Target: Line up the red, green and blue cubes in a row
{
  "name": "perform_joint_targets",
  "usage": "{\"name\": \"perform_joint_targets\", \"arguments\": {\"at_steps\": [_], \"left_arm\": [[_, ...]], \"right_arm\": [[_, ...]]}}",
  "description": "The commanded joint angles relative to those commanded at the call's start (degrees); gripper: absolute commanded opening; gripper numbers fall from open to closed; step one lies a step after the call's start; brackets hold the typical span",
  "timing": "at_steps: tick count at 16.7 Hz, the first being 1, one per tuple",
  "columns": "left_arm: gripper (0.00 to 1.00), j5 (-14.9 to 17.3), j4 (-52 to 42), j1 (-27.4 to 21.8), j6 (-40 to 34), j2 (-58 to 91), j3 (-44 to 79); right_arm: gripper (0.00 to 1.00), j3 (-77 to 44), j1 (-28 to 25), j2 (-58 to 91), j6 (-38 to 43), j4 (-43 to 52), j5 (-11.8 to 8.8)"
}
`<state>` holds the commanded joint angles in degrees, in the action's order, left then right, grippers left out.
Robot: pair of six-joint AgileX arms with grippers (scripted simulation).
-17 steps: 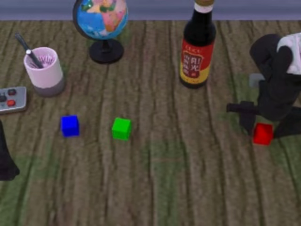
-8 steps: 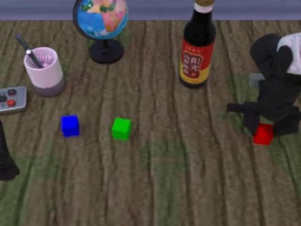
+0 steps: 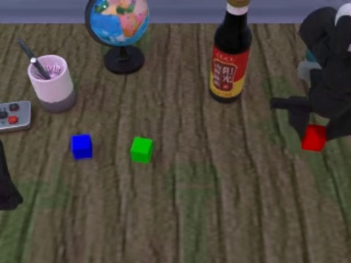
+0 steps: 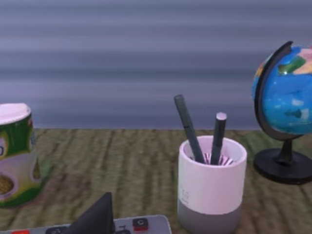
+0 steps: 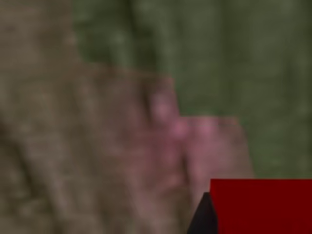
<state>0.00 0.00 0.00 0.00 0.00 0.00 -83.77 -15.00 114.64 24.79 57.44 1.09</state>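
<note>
The sauce bottle (image 3: 231,55) at the far edge of the tabletop (image 3: 219,208) carries a red and yellow label with characters too small to read. No other writing is legible: the green and white can (image 4: 14,156) seen from the left wrist has a printed wrap, but nothing on it can be made out.

The right end effector (image 3: 315,131) is near the right edge of the tabletop, its fingers closed on the red cube (image 3: 313,137), which sits between them below the dark wrist. In the right wrist view the red cube fills one corner with a dark fingertip (image 5: 202,219) against its side and the tabletop well behind it.

The green cube (image 3: 141,149) lies left of the tabletop's centre, and the blue cube (image 3: 81,146) lies near it on the left side, roughly level with it and apart from it. Both are well apart from the red cube.

The left end effector (image 3: 8,186) is at the left edge, near the remote (image 3: 13,115); whether its fingers are open or closed cannot be told. A pen cup (image 3: 51,82) and a globe (image 3: 117,22) stand toward the far left corner.
</note>
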Motion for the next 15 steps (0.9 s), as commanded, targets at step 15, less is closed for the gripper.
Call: {"name": "perform_joint_targets", "arguments": {"at_steps": [15], "left_arm": [[1.00,0.0,0.0,0.0,0.0,0.0,0.0]], "right_arm": [[0.00,-27.4,-18.0,15.1,13.7,13.7,0.5]]}}
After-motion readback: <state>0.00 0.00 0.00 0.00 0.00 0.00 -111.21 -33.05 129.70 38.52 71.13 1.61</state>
